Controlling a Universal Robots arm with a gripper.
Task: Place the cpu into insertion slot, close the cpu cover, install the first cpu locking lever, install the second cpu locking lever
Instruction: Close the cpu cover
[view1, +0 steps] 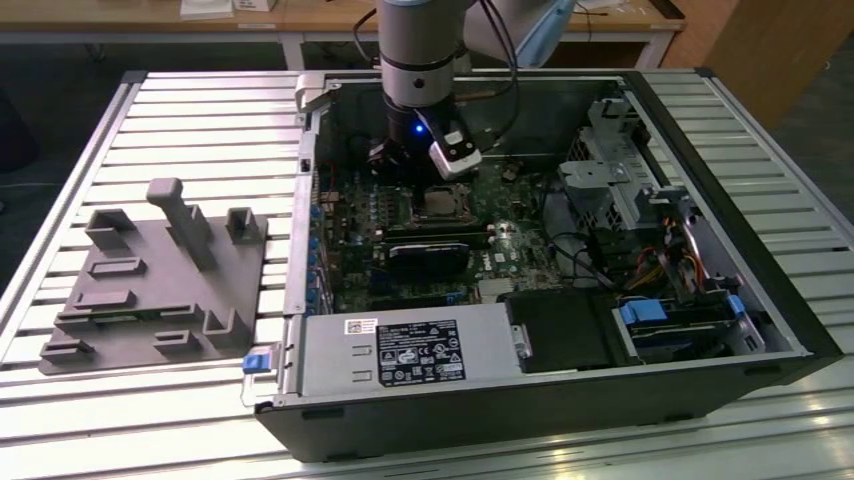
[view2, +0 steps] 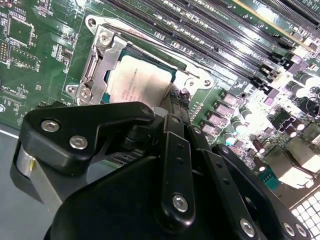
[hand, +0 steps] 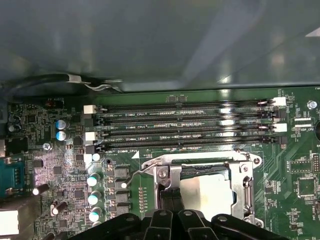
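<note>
Black jointed hand (view2: 176, 101), pinched closed, meets the matte silvery cpu (view2: 137, 80) framed by shiny cpu cover (view2: 98, 62).

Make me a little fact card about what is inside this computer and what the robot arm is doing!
place: open computer case lying on a slatted metal table
cpu: pale square chip, sitting in the insertion slot
cpu cover: silver frame, lying down around the chip
end effector: lowered to the edge of the cover
memory slots: long, black, beside the socket
grey holder: on the table, at the exterior view's left of the case
</note>
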